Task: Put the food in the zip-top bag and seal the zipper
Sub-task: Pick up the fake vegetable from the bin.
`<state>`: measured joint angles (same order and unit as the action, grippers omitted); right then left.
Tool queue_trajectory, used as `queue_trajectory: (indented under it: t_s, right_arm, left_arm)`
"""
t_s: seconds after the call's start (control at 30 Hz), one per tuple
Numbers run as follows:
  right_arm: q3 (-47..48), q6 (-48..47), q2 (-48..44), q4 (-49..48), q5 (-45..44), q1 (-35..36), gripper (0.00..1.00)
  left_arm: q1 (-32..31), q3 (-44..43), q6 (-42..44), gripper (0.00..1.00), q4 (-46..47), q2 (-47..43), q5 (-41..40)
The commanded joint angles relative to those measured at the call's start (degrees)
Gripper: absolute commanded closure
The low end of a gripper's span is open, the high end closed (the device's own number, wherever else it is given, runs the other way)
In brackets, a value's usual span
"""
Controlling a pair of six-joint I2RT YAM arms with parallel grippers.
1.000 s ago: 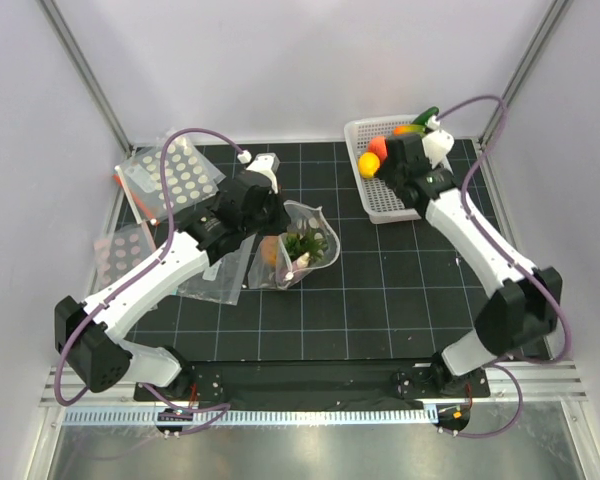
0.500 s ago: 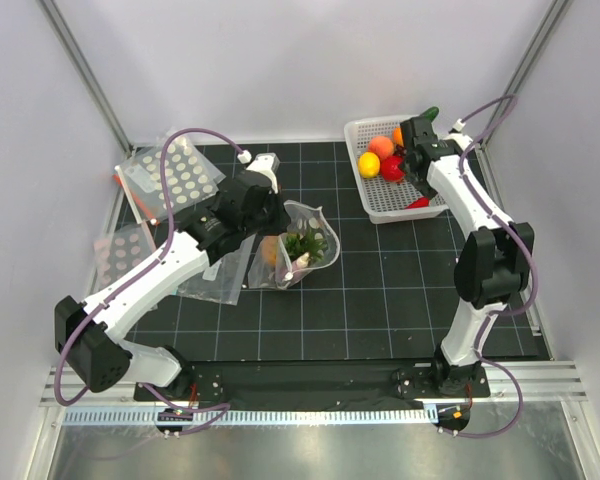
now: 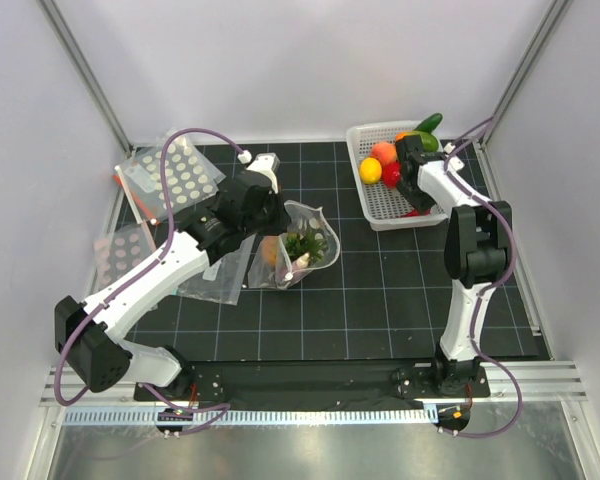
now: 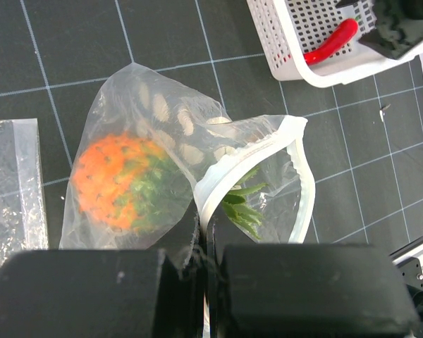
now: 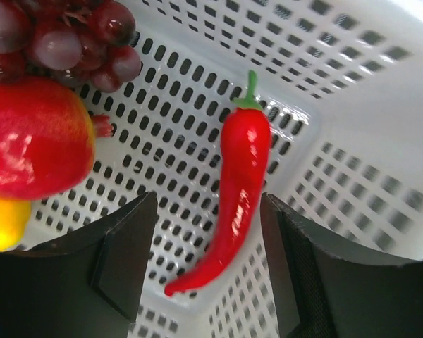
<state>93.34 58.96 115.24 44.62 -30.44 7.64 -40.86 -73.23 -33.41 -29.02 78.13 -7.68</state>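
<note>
- Transparent white-dotted zip-top bag (image 4: pixel 169 120) sits on the black gridded bench (image 4: pixel 70 42), left fingers (image 4: pixel 303 289) clenched on its mouth rim, orange pineapple toy (image 4: pixel 116 183) already inside.
- White perforated plastic basket (image 5: pixel 381 120) sits under the right fingers (image 5: pixel 127 260), spread and empty.
- Glossy red chili pepper (image 5: pixel 241 176) lies right between them, long axis running along the fingers, green stem pointing away. It's the right arm's pick, I'd say.

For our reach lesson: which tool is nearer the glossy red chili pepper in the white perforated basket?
Right. The right tool hangs over the glossy red chili pepper, open; the left tool, far off, pinches the white-dotted clear bag.
</note>
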Motion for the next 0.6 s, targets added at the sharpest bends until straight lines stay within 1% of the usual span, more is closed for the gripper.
queue_trajectory:
  t_s: [0.0, 0.1, 0.23, 0.3, 0.37, 0.43, 0.53, 0.57]
  right_arm:
    - [1.8, 1.4, 2.9, -1.2, -0.5, -0.8, 0.34]
    - [0.1, 1.9, 4.0, -3.2, -0.4, -1.6, 0.35]
    - [0.2, 2.0, 5.5, -3.5, 0.2, -2.5, 0.36]
    - [0.8, 1.8, 6.1, -3.7, 0.0, -2.7, 0.4]
    - [0.7, 1.5, 6.3, -4.2, -0.3, -2.7, 0.47]
    - [0.5, 0.6, 6.1, -5.5, 0.0, -2.8, 0.51]
    - [0.4, -0.7, 5.3, -6.3, 0.6, -2.8, 0.7]
    - [0.3, -1.6, 4.6, -6.4, 0.3, -2.8, 0.75]
  left_arm:
    - [-0.2, -0.5, 0.3, 0.99, 2.0, -1.9, 0.6]
    - [-0.1, -0.4, 0.3, 0.99, 2.1, -2.0, 0.6]
    - [-0.2, -0.4, 0.2, 0.99, 2.1, -2.0, 0.7]
    - [-0.2, -0.4, 0.2, 0.99, 2.0, -1.9, 0.7]
    - [-0.2, -0.5, 0.2, 0.99, 2.0, -1.9, 0.6]
    - [-0.2, -0.5, 0.2, 0.99, 2.0, -1.9, 0.7]
    - [-0.2, -0.4, 0.2, 0.99, 2.1, -1.8, 0.6]
    - [-0.2, -0.5, 0.3, 0.99, 2.0, -1.8, 0.6]
